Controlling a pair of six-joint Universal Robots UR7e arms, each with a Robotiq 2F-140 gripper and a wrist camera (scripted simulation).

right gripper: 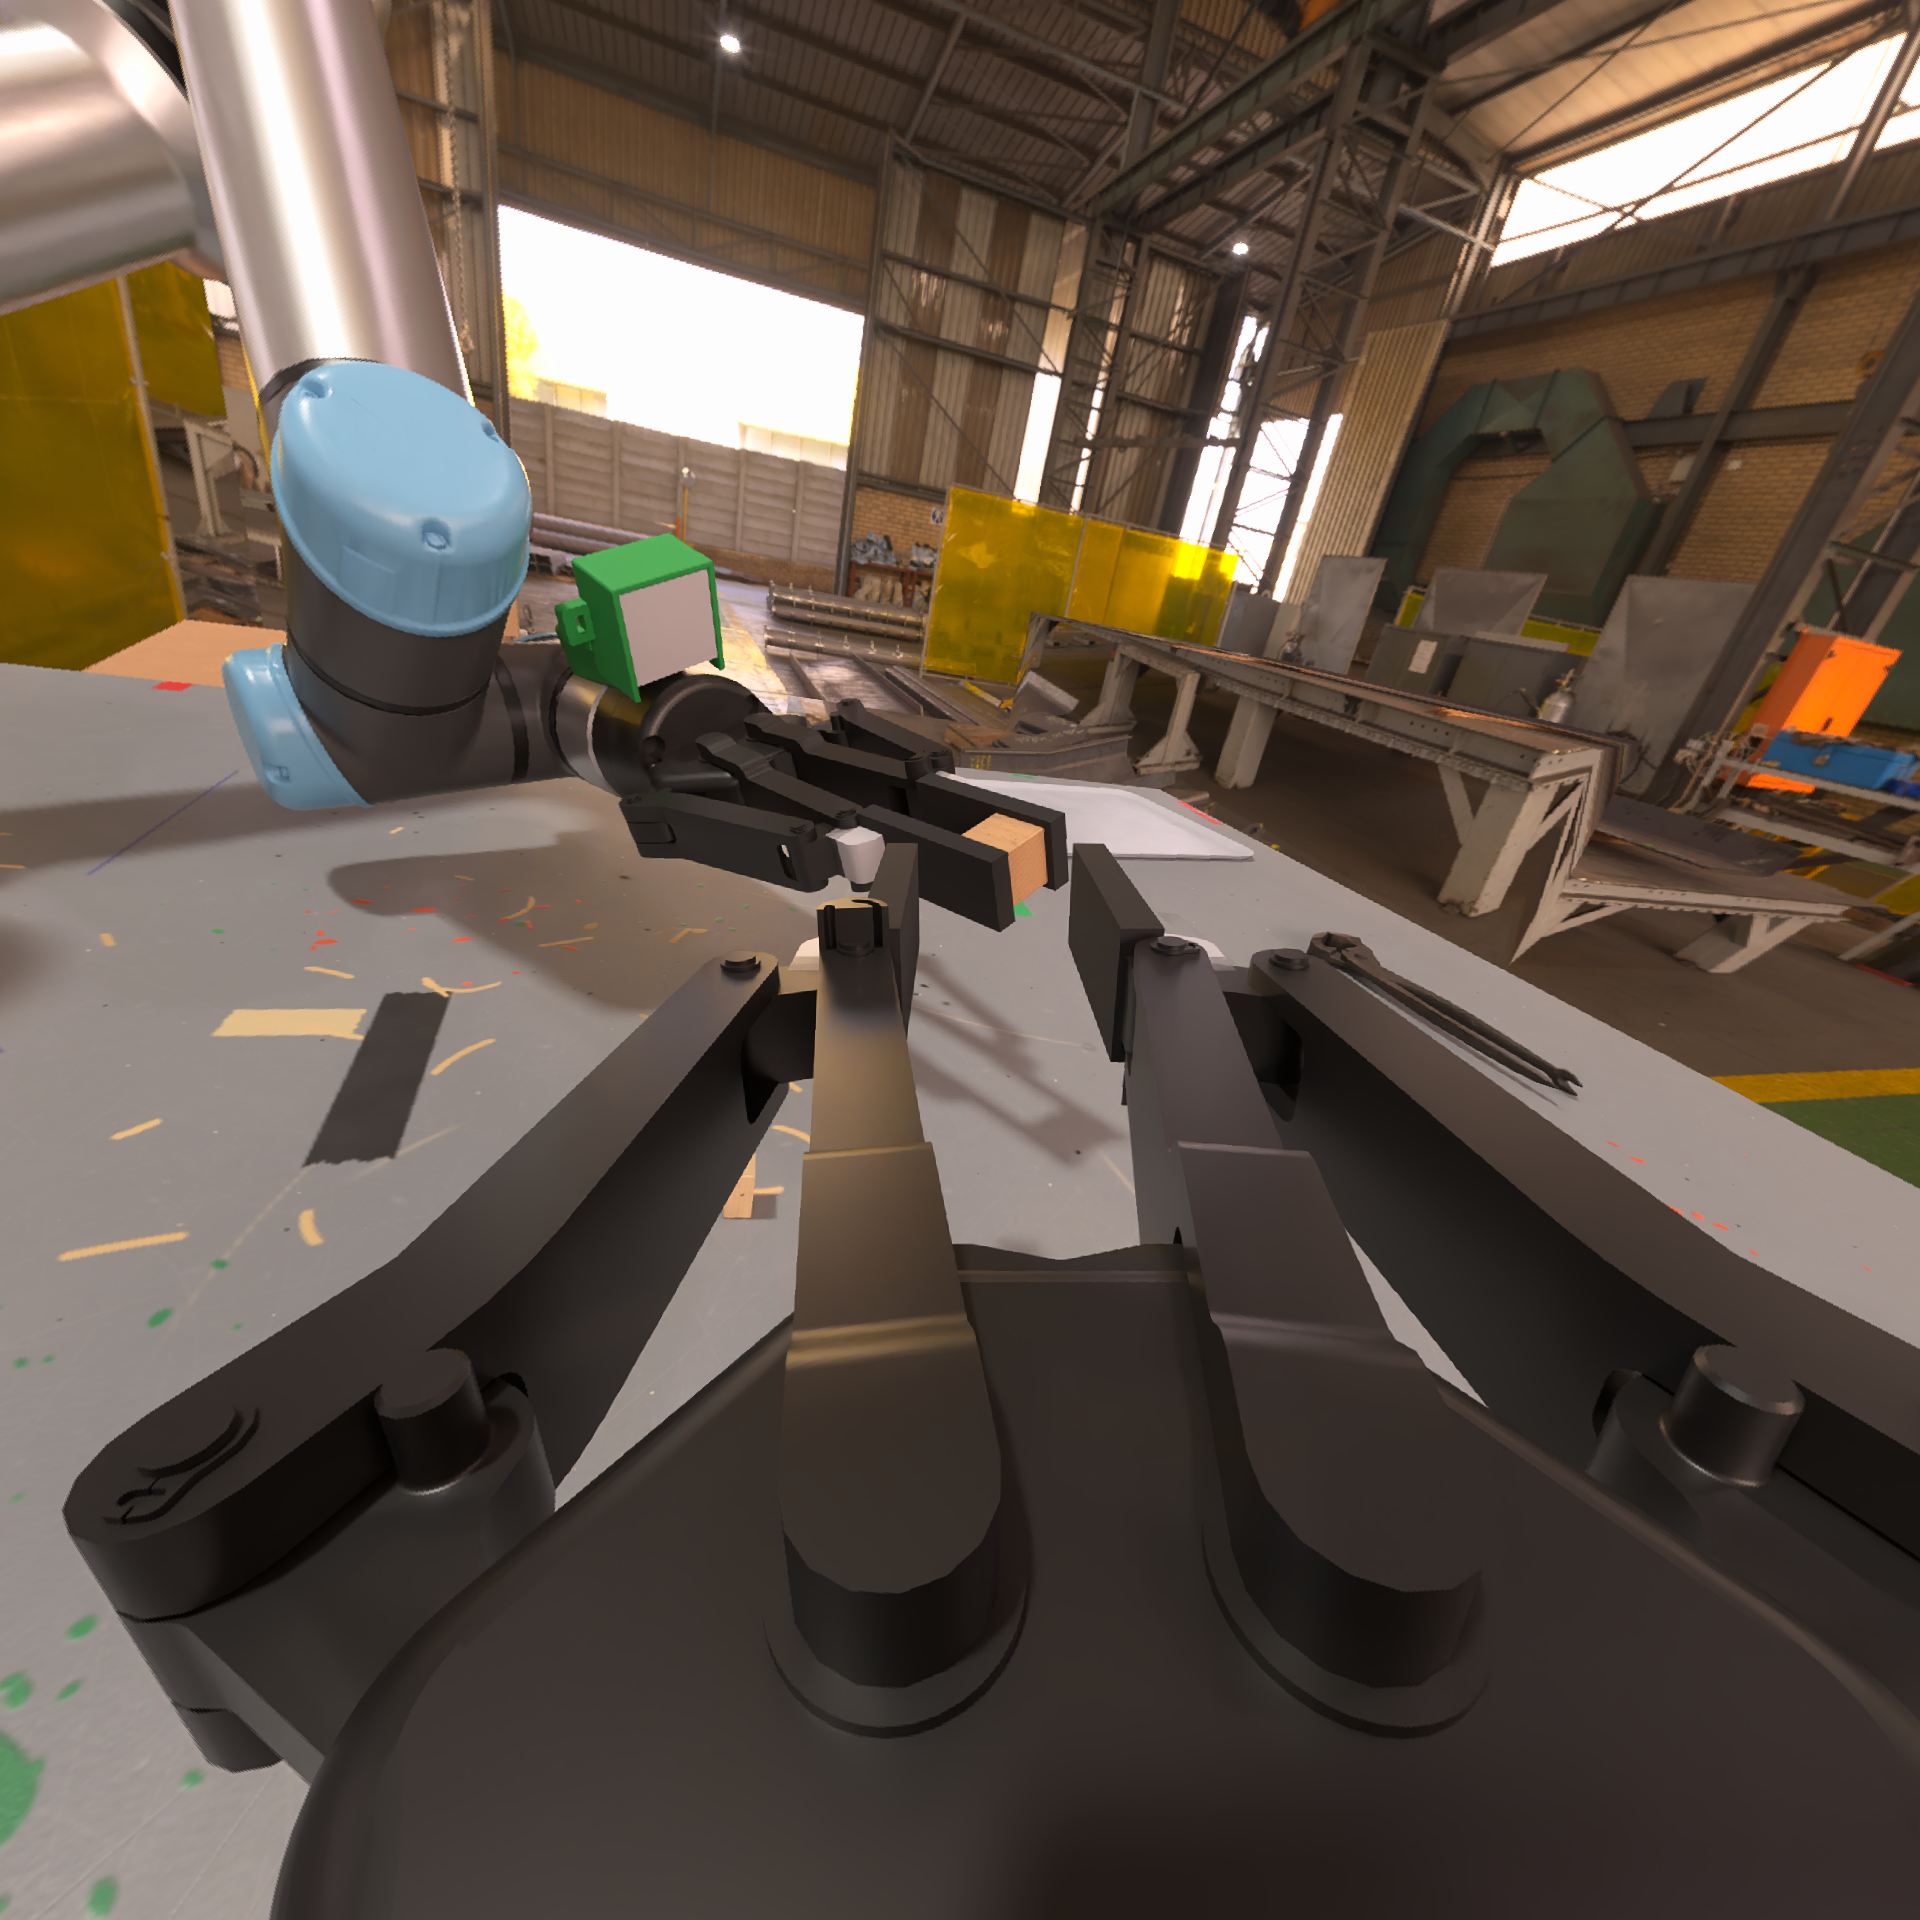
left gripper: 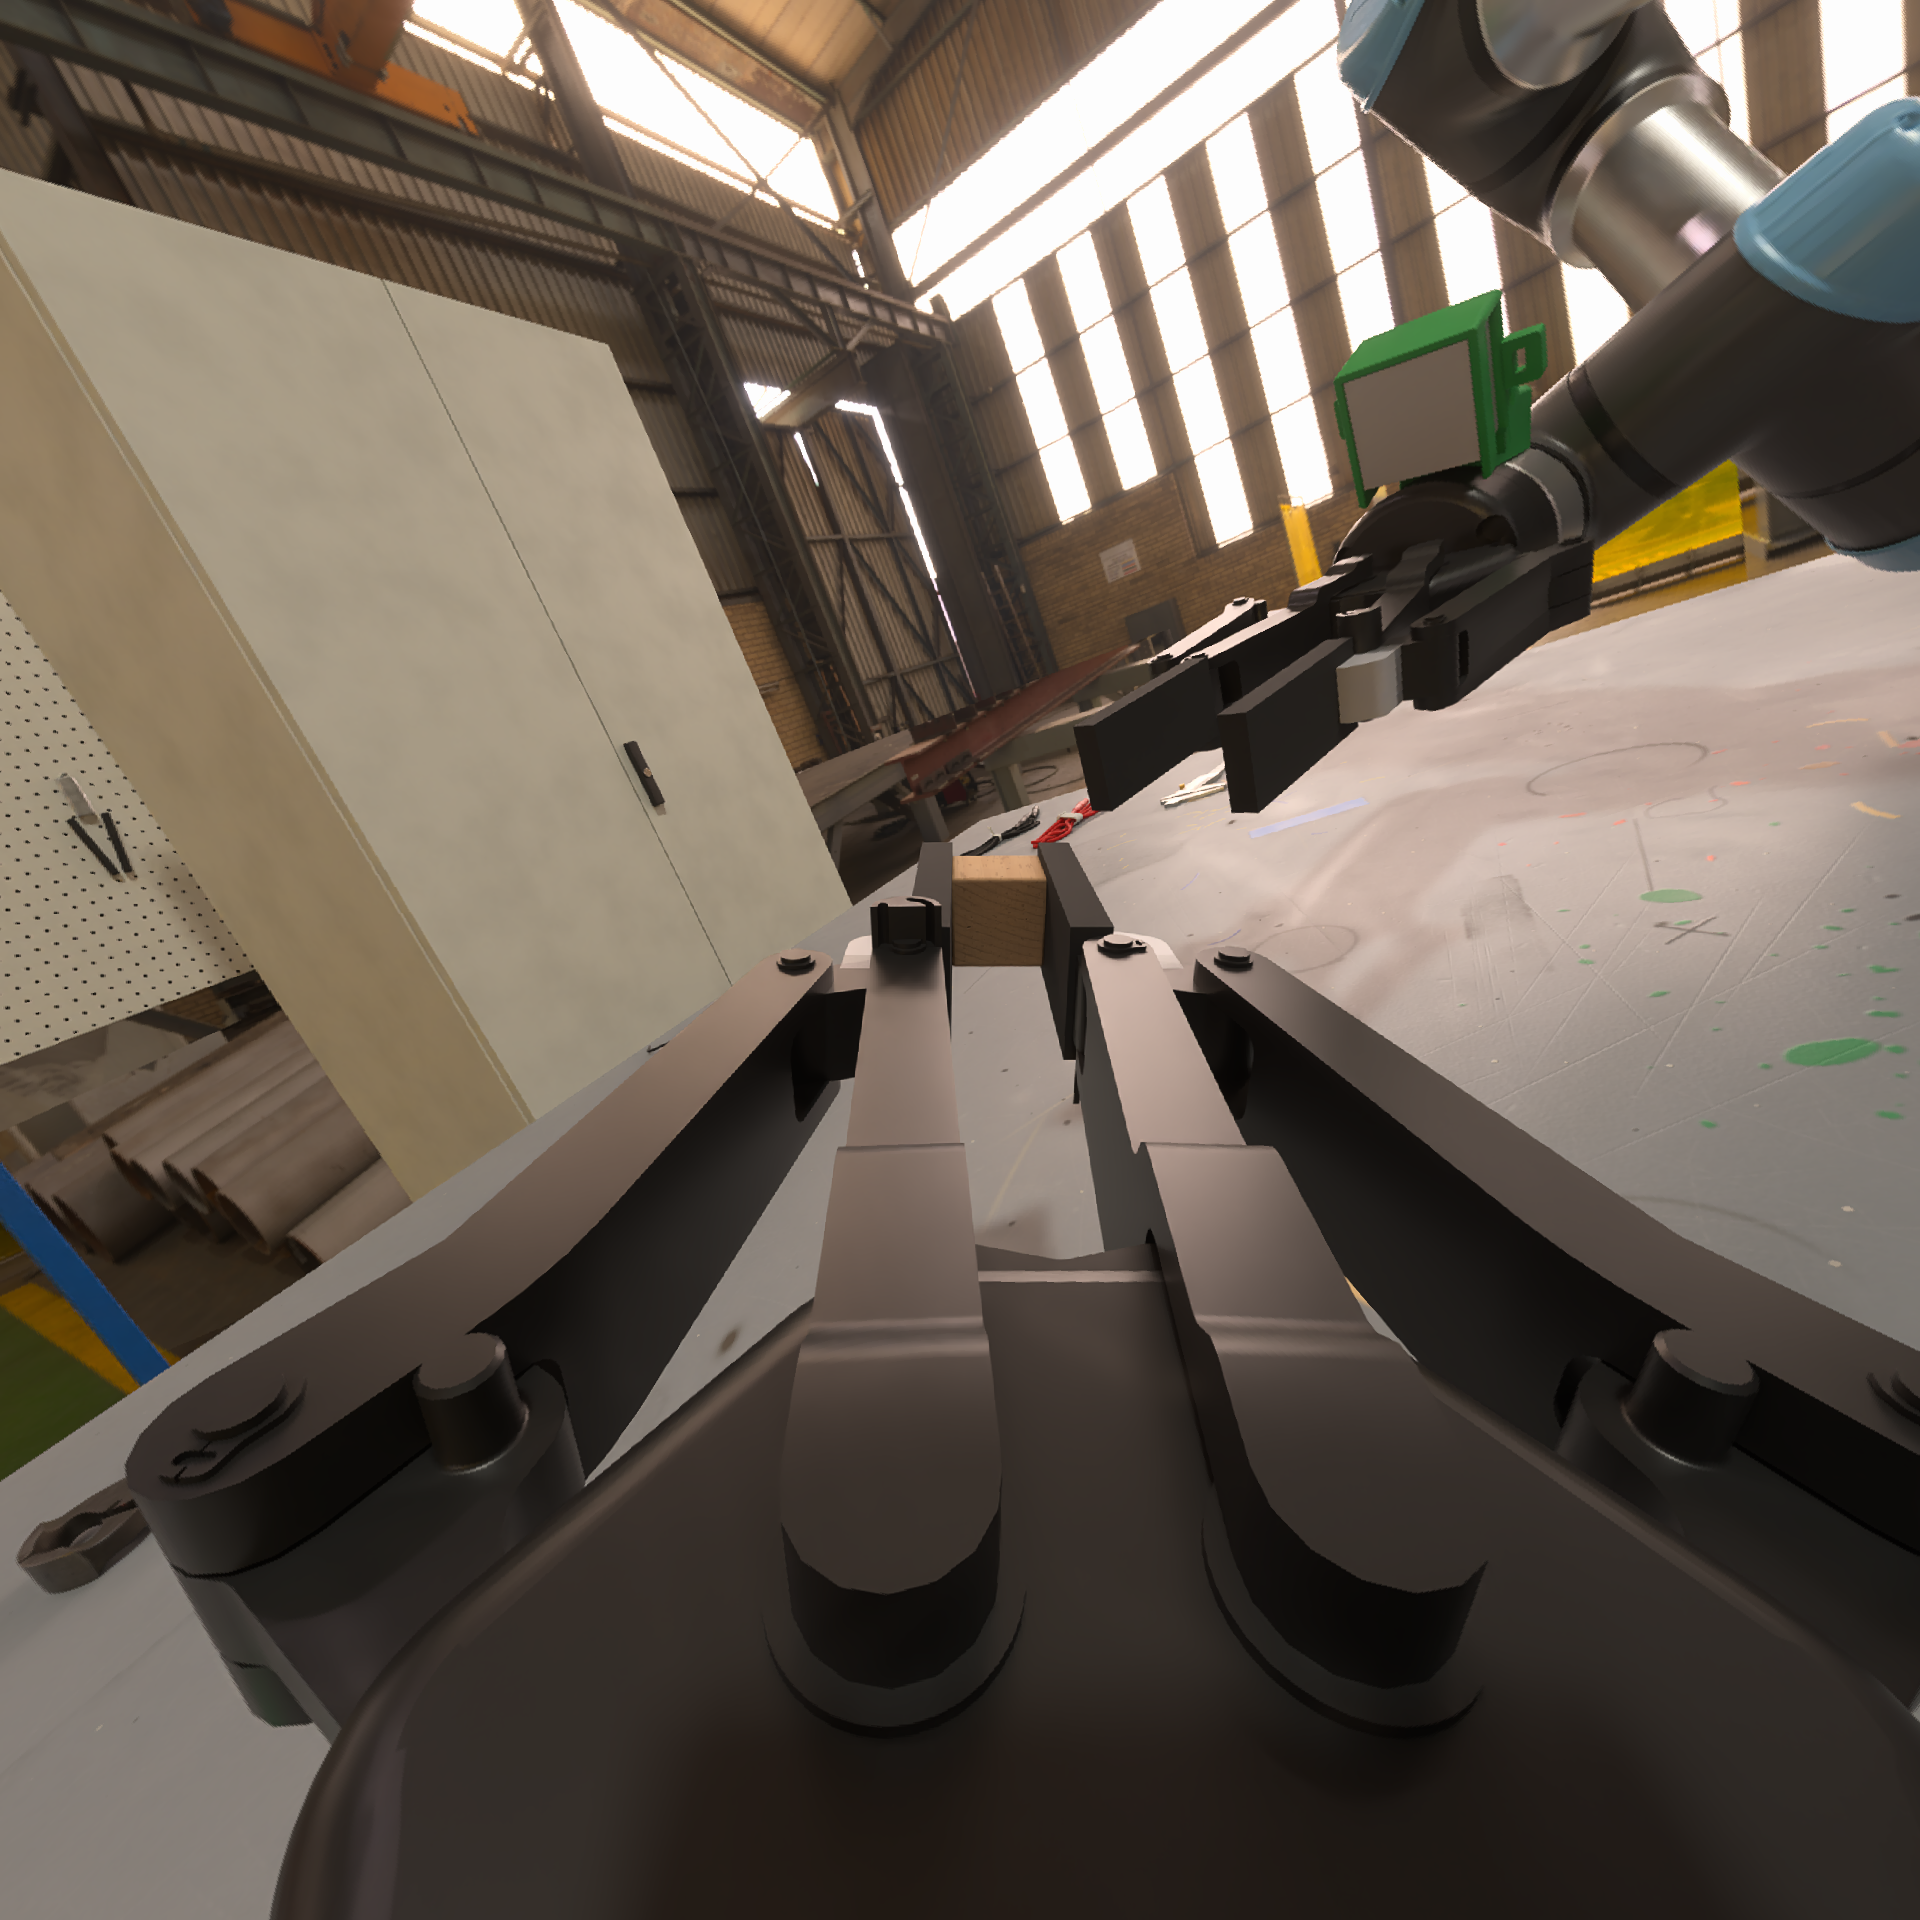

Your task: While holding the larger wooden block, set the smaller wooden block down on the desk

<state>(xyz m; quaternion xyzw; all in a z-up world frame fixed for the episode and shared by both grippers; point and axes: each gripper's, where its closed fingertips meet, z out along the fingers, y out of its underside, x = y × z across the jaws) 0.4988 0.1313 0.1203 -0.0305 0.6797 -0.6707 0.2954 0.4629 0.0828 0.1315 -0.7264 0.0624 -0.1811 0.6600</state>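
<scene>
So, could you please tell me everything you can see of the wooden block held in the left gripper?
The light tan wooden block is a squarish piece with faint grain and clean edges. It sits clamped between the black fingertip pads of the left gripper, raised above the grey paint-flecked desk, not touching it. From the right wrist view its pale end face shows between those pads.

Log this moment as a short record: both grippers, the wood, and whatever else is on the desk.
left gripper: shut on the wooden block
wooden block: light wood, clamped between the fingertips, apparently clear of the desk
right gripper: open, nothing between its fingers, low over the desk
small wooden piece: lies on the desk under the right gripper, mostly hidden by its linkage
desk: grey, flecked with paint
other items: black pincers, black tape strip, white tray
</scene>
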